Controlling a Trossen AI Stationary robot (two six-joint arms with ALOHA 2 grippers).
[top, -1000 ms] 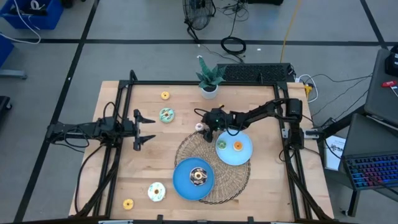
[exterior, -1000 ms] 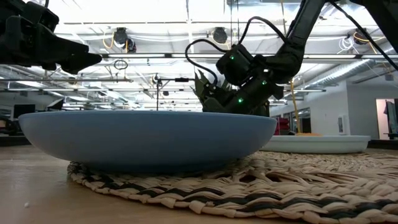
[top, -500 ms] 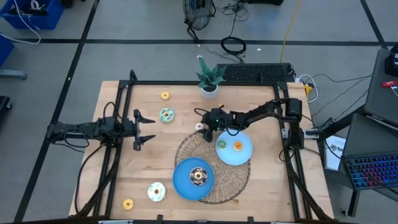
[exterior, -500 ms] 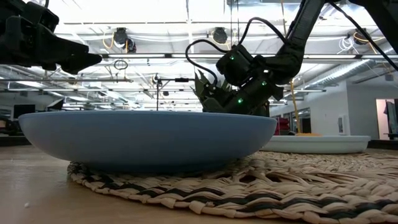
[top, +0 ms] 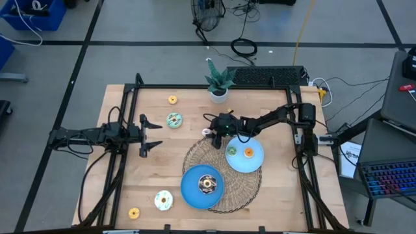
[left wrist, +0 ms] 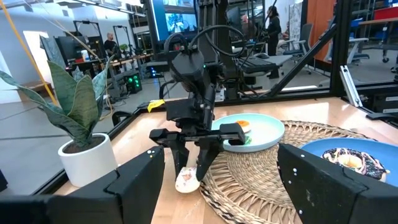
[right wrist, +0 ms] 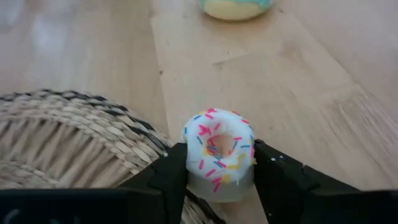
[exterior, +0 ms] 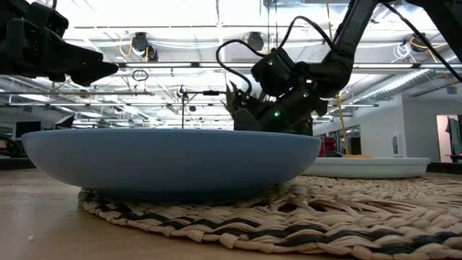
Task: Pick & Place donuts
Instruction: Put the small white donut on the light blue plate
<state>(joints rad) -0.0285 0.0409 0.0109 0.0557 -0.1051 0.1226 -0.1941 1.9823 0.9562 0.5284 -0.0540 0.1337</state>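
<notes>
A white-iced donut [right wrist: 217, 149] with coloured sprinkles sits on the wooden table at the far-left edge of the woven mat [top: 221, 179]. My right gripper [right wrist: 217, 168] is shut on it; the high view shows that gripper [top: 209, 133] at the same spot. At the table's left, my left gripper [top: 156, 135] stands open, level and well above the wood, with nothing in it. A chocolate donut [top: 207, 184] lies on the blue plate [top: 193, 190]. A green donut [top: 231, 151] and an orange one [top: 247, 153] lie on the pale plate [top: 255, 162]. My right gripper pinches the white donut's outer rim [right wrist: 186, 158] between its two fingers, one on each side of the ring. The fingers [left wrist: 205, 163] slant down onto it from the table's right. The donut sits low beside the mat's edge, its iced face tilted toward the wrist camera.
A potted plant [top: 218, 81] stands at the far edge. Loose donuts lie on the wood: a teal one [top: 173, 119], a small orange one [top: 172, 99], a cream one [top: 163, 200] and a yellow one [top: 134, 212]. A black frame [top: 123, 97] borders the table.
My right gripper has stayed at the mat's far-left edge and has drawn its fingers in onto the white donut. The donut has not left its place.
</notes>
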